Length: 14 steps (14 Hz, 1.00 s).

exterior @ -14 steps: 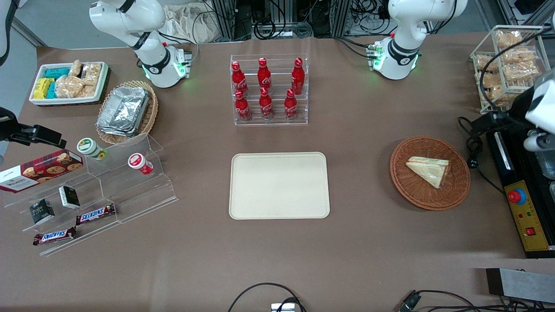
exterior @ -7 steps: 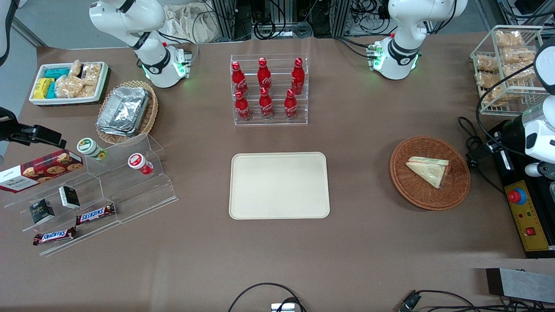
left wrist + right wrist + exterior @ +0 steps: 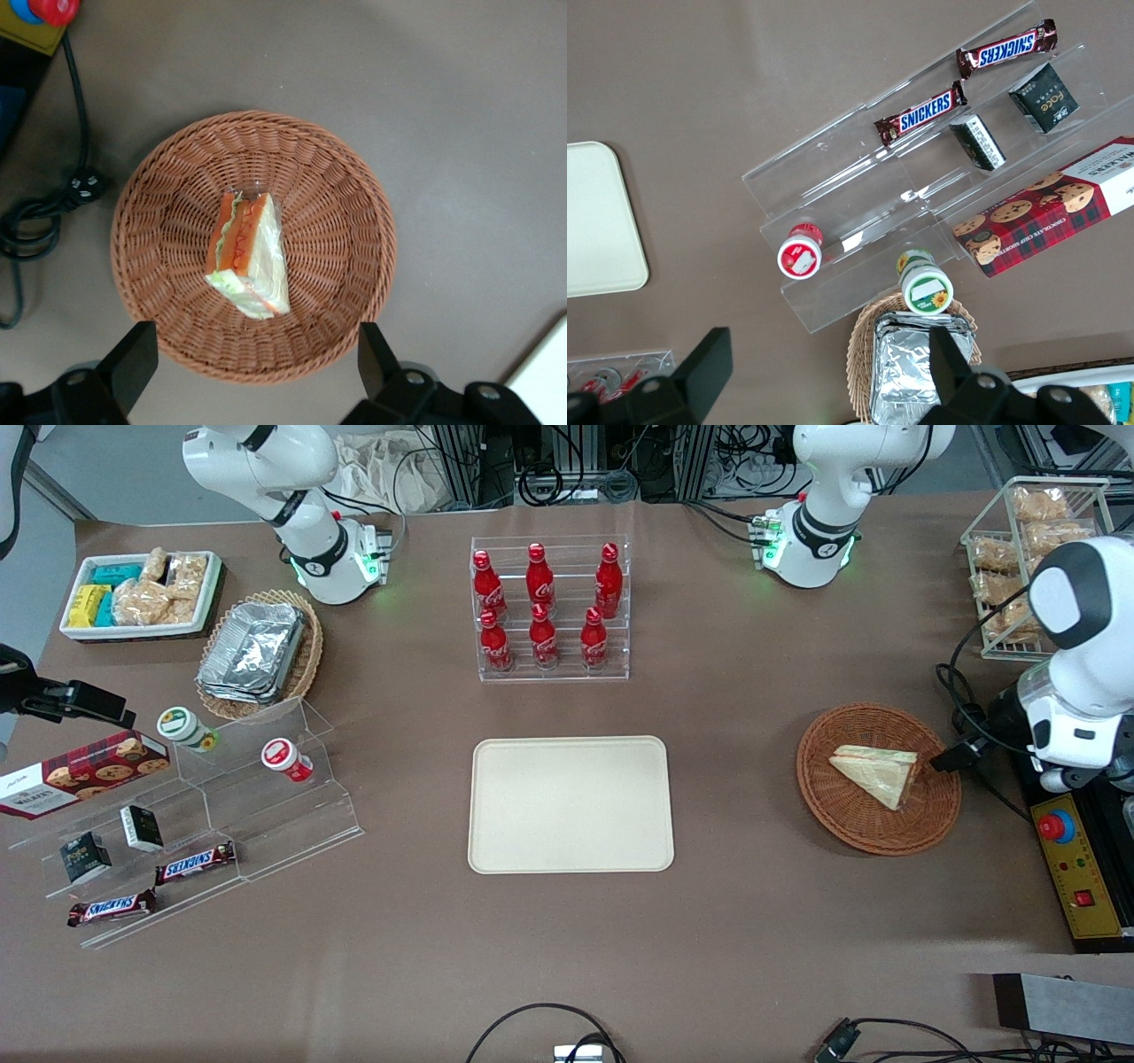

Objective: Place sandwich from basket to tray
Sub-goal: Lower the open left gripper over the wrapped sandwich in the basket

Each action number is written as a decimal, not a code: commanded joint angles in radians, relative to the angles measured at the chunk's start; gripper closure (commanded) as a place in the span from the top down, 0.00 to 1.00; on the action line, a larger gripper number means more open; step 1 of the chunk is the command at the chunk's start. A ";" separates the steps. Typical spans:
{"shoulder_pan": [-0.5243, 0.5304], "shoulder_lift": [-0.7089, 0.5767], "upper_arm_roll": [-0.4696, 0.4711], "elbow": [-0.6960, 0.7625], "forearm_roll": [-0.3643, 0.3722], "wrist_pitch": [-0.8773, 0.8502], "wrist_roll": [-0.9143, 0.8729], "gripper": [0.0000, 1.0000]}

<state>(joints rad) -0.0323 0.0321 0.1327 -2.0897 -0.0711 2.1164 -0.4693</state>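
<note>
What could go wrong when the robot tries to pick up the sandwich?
The gripper hangs open above the basket, not yet touching the sandwich.
1. The sandwich is in shiny clear wrap, so it might slip out of the fingers.
2. It lies tilted on the sloped weave, so the fingers may catch the wicker or squash the bread.
3. The basket looks light and could slide along.

Basket (image 3: 855, 819): woven wicker, reddish-brown, rough ribbed weave. Sandwich (image 3: 875, 772): pale bread under clear glossy wrap. Tray (image 3: 570, 804): cream, smooth, matt, plastic by appearance. Table (image 3: 744, 921): brown, matt covering. Gripper (image 3: 252, 376), above the basket with jaws wide apart: fingers (image 3: 133, 363) black, matt. Bottles (image 3: 542, 602), upper centre: glossy red, in a clear acrylic rack (image 3: 620, 669).
</note>
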 commanded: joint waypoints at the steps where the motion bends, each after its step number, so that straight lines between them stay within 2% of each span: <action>1: 0.000 -0.049 0.001 -0.118 -0.013 0.108 -0.032 1.00; 10: 0.000 0.005 0.001 -0.271 -0.024 0.355 -0.038 1.00; 14: 0.000 0.049 0.001 -0.285 -0.026 0.415 -0.038 1.00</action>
<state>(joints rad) -0.0323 0.0675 0.1331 -2.3680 -0.0825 2.4956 -0.5001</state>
